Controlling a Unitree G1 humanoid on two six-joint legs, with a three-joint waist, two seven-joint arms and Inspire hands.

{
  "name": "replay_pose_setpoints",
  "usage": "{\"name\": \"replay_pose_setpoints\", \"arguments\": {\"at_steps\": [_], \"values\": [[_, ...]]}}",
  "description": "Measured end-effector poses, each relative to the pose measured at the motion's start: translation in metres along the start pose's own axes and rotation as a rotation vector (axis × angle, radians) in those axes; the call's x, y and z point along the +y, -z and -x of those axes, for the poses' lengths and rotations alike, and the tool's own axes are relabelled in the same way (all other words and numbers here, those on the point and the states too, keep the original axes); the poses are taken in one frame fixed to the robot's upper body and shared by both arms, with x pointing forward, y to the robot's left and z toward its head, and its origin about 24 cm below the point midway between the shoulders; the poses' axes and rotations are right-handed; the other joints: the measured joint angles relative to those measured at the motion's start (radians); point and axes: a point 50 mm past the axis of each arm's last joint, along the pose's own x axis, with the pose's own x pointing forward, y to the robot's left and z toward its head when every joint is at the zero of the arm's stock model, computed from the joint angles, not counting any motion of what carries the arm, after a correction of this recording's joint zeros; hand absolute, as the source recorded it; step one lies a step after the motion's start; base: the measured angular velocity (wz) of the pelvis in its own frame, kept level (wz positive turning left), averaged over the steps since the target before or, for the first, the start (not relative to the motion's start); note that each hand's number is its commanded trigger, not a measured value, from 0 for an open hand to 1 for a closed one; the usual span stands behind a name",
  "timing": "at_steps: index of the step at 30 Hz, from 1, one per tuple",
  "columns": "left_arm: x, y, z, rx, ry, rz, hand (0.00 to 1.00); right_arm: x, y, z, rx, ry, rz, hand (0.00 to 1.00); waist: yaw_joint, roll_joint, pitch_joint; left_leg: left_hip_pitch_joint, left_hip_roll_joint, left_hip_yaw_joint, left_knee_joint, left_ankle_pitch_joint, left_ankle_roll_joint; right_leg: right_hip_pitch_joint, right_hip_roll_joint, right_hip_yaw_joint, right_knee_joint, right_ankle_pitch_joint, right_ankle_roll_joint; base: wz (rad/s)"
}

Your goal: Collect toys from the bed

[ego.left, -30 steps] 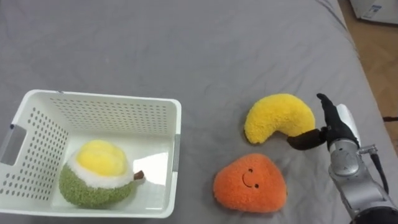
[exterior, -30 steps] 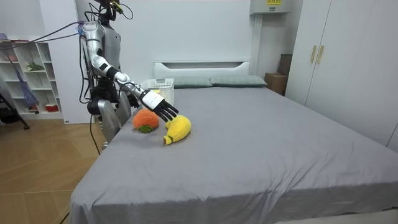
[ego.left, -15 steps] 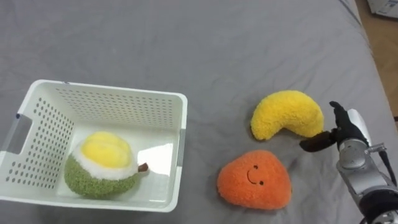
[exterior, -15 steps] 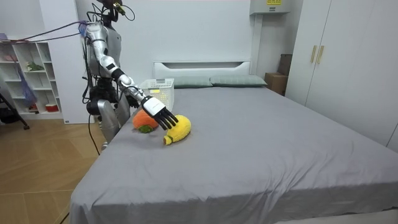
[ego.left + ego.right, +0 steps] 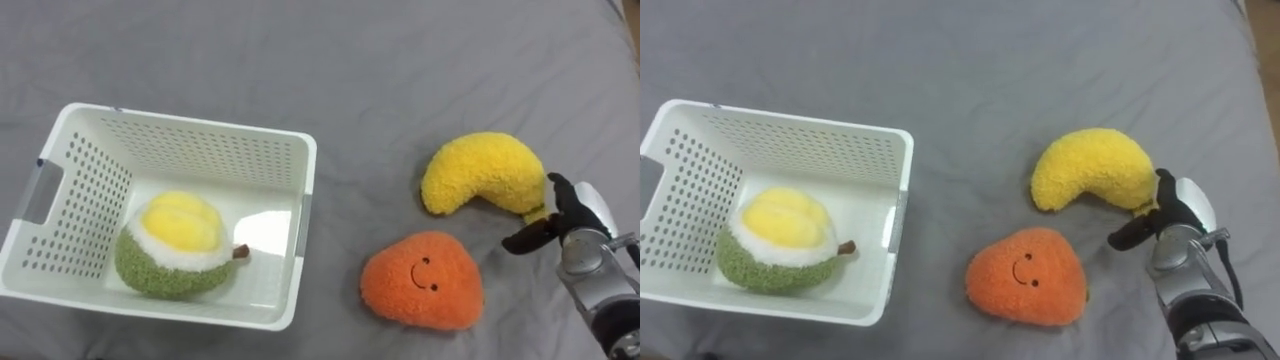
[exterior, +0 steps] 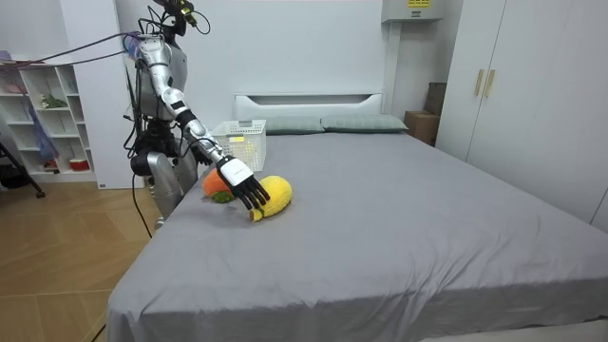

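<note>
A yellow banana plush point(image 5: 485, 175) lies on the grey bed, and an orange plush with a smiling face point(image 5: 425, 280) sits just in front of it. My right hand point(image 5: 575, 215) is at the banana's right end, open, with its thumb stretched toward the toy and touching or almost touching it. To the left, the white perforated basket point(image 5: 200, 150) holds a green and yellow durian plush point(image 5: 180, 260). In the room view I stand at the bed's side, and my right hand point(image 6: 249, 188) reaches down to the banana point(image 6: 275, 193).
Broad bare grey bedspread point(image 5: 350, 60) lies beyond the toys. The bed's side edge is close behind my right hand. Pillows point(image 6: 361, 123) lie at the headboard; a wardrobe point(image 6: 532, 85) stands on the room view's right and a shelf point(image 6: 43, 114) on its left.
My right hand has come down from above the banana to its right end. The eye view has shifted, so the basket and toys sit further right in it.
</note>
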Motion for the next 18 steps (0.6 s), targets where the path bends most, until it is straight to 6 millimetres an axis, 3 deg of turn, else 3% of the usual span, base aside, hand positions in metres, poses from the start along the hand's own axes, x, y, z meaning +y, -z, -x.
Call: {"name": "replay_pose_setpoints", "arguments": {"at_steps": [10, 18], "values": [[-0.002, -0.006, -0.001, -0.023, 0.024, -0.006, 0.0, -0.006, -0.003, -0.002, -0.004, 0.064, -0.008, 0.0, 0.031, 0.003, -0.0011, -0.02, 0.0, -0.003, 0.0, 0.004, -0.001, -0.019, 0.0, -0.004, -0.003, 0.001, -0.001, 0.01], [-0.002, -0.007, -0.002, -0.027, 0.027, -0.007, 0.0, -0.018, -0.027, -0.005, -0.078, 0.159, -0.057, 0.0, 0.035, 0.005, -0.001, -0.017, 0.001, -0.005, 0.0, 0.008, -0.003, -0.016, 0.0, -0.007, -0.002, 0.002, -0.003, 0.0]]}}
